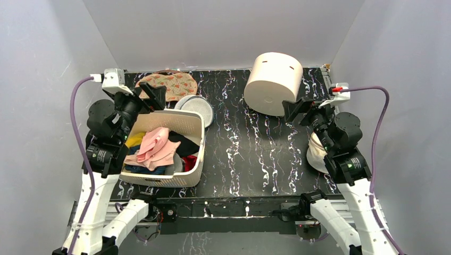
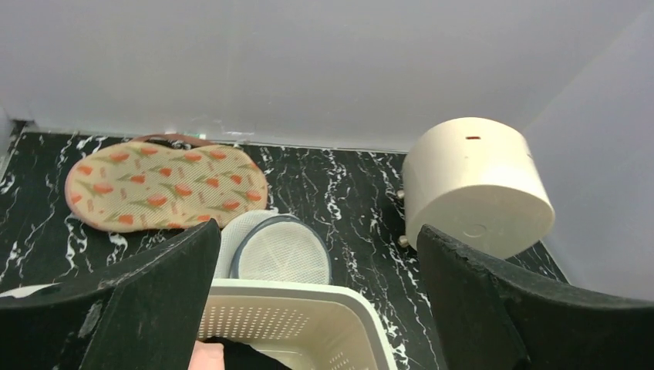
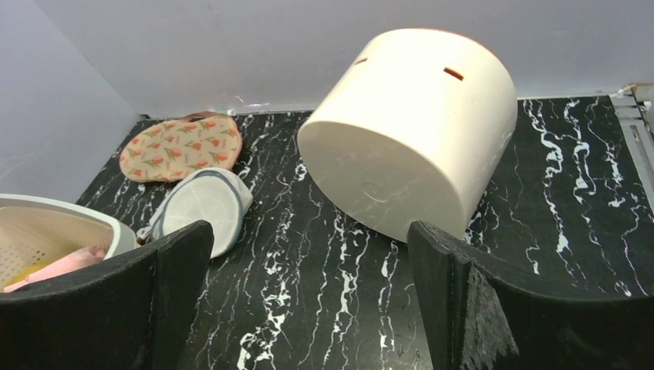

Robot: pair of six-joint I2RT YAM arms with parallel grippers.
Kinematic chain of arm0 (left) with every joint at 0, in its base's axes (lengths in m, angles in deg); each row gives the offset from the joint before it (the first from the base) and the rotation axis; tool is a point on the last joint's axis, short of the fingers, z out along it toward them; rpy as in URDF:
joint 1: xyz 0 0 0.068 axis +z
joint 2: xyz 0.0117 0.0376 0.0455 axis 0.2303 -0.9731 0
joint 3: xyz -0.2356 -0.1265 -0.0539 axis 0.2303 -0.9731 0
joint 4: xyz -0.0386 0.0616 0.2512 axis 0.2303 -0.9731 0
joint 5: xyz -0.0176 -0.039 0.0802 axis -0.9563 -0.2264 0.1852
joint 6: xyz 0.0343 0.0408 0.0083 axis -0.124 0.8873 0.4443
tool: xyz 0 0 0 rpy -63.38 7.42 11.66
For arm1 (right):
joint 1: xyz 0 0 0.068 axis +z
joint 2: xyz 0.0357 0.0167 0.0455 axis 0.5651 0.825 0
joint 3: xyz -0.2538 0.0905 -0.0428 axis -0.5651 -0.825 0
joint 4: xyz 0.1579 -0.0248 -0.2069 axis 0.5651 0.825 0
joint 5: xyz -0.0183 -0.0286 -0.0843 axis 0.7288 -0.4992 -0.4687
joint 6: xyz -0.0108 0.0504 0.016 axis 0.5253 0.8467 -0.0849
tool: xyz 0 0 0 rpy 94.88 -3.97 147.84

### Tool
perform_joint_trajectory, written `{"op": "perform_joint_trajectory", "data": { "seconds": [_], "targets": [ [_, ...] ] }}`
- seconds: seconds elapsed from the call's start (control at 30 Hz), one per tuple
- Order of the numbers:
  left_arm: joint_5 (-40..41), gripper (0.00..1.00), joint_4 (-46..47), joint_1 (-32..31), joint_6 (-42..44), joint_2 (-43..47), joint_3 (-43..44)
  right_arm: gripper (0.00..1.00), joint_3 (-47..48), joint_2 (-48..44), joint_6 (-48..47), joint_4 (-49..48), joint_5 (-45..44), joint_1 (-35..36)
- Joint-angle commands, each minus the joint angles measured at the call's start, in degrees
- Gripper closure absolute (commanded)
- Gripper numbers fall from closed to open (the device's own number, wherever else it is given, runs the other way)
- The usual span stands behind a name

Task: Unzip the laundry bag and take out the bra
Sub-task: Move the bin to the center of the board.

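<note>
The laundry bag, at the upper left of the overhead frame, is beige-pink with a print of red-orange flowers. The counter is black with white marble veining. The round mesh bag is grey-white with a blue-grey edge. The drum is plain cream with two small red-orange slots. The perforated basket is cream, and the clothes in it are pink, yellow, black, red and dark blue. The cables at both sides are purple.
</note>
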Motion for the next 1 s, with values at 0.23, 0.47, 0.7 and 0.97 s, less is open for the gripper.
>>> {"op": "perform_joint_trajectory", "data": {
  "seconds": [0.23,0.47,0.7,0.97],
  "targets": [
    [-0.1,0.02,-2.0,7.7,-6.8,-6.9,2.7,0.02,-0.1,4.2,0.0,-4.7,-1.8,-3.6],
    [-4.2,0.02,-4.5,10.2,-8.5,-13.5,5.0,0.02,-0.2,7.0,5.2,-5.2,0.5,-4.9],
    [-10.8,0.02,-9.4,10.5,-9.1,-20.9,7.7,0.02,-1.8,13.2,8.2,-6.0,24.2,-5.4],
    [-12.4,0.02,-14.7,5.3,-8.8,-23.7,10.4,0.02,-8.2,21.5,14.2,-13.0,25.3,9.5]
  ]
}}
